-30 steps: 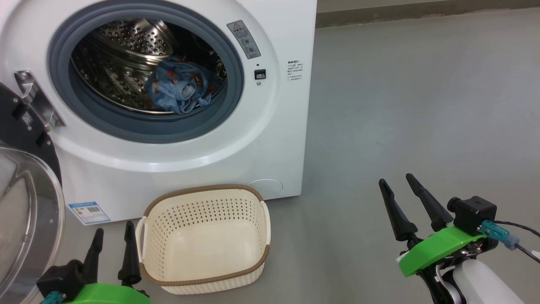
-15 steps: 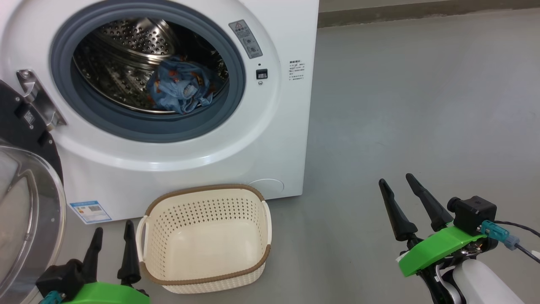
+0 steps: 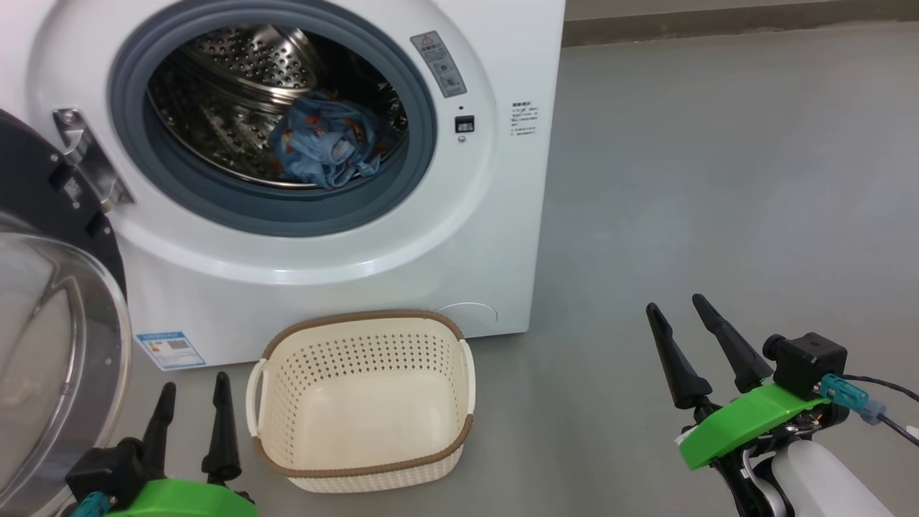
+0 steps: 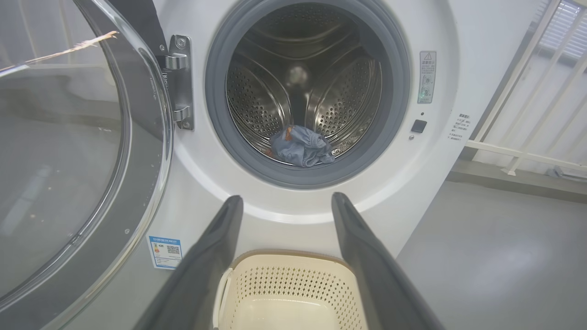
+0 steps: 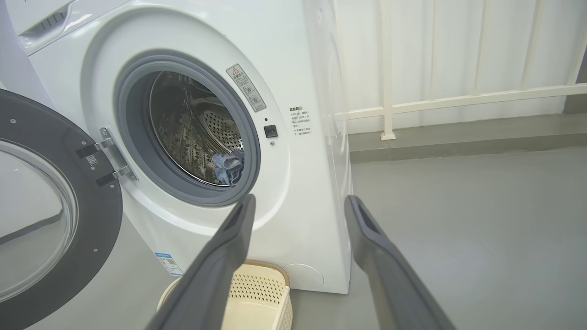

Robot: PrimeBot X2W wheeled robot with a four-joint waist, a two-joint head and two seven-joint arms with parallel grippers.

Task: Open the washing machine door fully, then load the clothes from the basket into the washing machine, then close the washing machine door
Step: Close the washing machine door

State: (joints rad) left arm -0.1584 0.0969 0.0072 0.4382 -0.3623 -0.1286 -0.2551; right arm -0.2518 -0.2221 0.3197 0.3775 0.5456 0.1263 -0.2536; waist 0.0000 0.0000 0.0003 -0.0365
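Note:
The white washing machine [image 3: 344, 280] stands with its door [image 3: 50, 345] swung wide open to the left, black rim and clear glass bowl facing me. Blue clothes [image 3: 327, 140] with orange prints lie bunched inside the steel drum [image 4: 300, 149]. The cream basket [image 3: 362, 402] sits on the floor in front of the machine with nothing in it. My left gripper [image 3: 194, 391] is open, low at the basket's left side. Out over the bare floor to the right, my right gripper [image 3: 675, 309] is open too. Nothing is held by either.
Grey floor [image 3: 718, 179] stretches to the right of the machine. A white railing [image 5: 458, 98] and a low kerb run along the wall behind. A blue label sticker [image 3: 171, 349] is on the machine's lower left front.
The head camera has turned slightly left, so machine, door and basket sit further right in the picture. Both grippers keep their places and stay open.

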